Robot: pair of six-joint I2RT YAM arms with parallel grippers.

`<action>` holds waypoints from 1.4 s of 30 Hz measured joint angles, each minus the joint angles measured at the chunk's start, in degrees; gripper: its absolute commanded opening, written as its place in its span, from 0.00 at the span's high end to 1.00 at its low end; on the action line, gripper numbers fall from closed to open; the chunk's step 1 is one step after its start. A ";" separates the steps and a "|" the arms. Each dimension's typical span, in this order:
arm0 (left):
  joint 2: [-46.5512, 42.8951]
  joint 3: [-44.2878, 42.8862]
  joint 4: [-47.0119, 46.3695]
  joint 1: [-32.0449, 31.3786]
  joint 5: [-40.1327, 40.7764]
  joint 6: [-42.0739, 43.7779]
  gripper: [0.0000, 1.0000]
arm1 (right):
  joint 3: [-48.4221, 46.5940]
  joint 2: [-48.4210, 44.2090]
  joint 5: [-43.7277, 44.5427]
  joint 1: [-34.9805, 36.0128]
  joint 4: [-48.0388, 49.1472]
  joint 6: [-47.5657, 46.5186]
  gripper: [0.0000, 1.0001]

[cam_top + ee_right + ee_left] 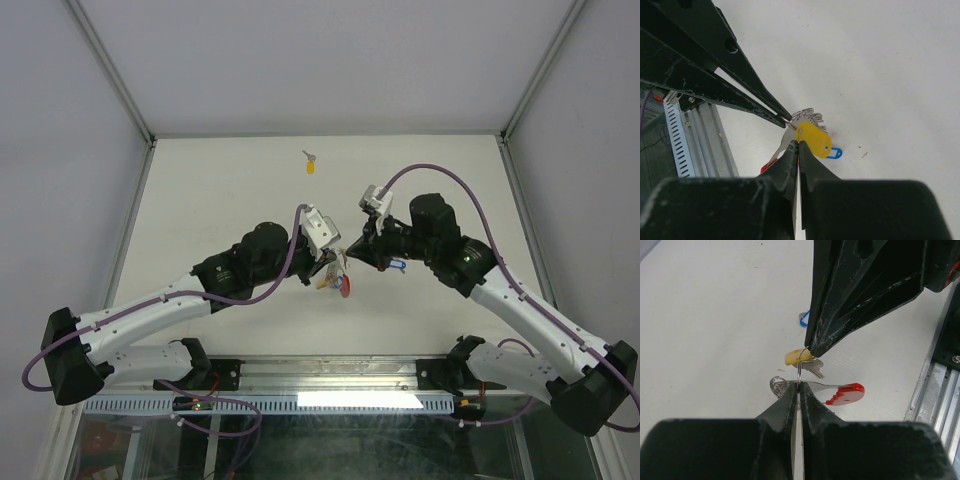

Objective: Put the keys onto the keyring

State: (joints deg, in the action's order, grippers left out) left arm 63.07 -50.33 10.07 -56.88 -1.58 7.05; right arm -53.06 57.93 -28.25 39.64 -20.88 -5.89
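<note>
Both grippers meet over the middle of the table. My left gripper (799,385) (334,263) is shut on a thin wire ring of the keyring (778,386), and its curved red strip (847,394) (346,286) sticks out to the right. My right gripper (798,142) (353,251) is shut on the edge of a yellow-tagged key (814,139) (796,358) right against the ring. A blue-tagged key (835,153) (400,266) lies on the table just beyond. Another yellow-tagged key (311,165) lies alone far back on the table.
White walls enclose the table at the left, back and right. A metal rail (330,375) with the arm bases runs along the near edge, seen also as the slotted rail (677,135) in the right wrist view.
</note>
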 measured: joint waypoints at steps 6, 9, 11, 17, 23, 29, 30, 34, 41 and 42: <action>0.00 0.02 0.00 0.00 0.02 0.00 1.00 | -0.74 -0.44 0.22 0.07 -1.36 -0.35 1.00; 0.00 0.02 0.00 0.00 0.02 0.00 1.00 | -1.27 -0.44 -0.37 0.07 -1.86 -0.50 1.00; 0.00 0.02 0.00 0.00 0.02 0.00 1.00 | -1.68 -0.39 -1.03 0.07 -2.12 -0.52 1.00; 0.07 0.02 0.04 0.00 0.02 0.00 1.00 | -2.86 0.46 -2.67 0.17 -2.19 -0.63 1.00; 0.09 0.00 0.04 0.00 0.02 0.00 1.00 | -2.97 1.77 -3.52 0.37 -2.21 -0.68 1.00; 0.26 0.00 0.13 0.00 0.02 0.00 1.00 | -2.97 2.51 -3.67 0.61 -2.40 -0.68 1.00; 0.26 0.02 0.15 0.00 0.02 0.00 1.00 | -2.97 2.51 -3.67 0.66 -2.38 -0.66 1.00; 0.26 0.02 0.17 0.00 0.02 0.00 1.00 | -2.97 2.51 -3.56 0.66 -2.10 -0.52 1.00; 0.31 0.00 0.20 0.00 0.02 0.00 1.00 | -2.95 1.86 -2.73 0.66 -0.59 0.42 1.00; 0.31 0.00 0.17 0.00 0.02 0.00 1.00 | -2.95 1.64 -2.51 0.66 -0.31 0.57 1.00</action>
State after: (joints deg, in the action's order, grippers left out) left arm 63.37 -50.33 10.24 -56.88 -1.56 7.05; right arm -56.01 59.57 -30.76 40.29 -21.19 -5.32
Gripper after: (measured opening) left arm 0.006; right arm 0.005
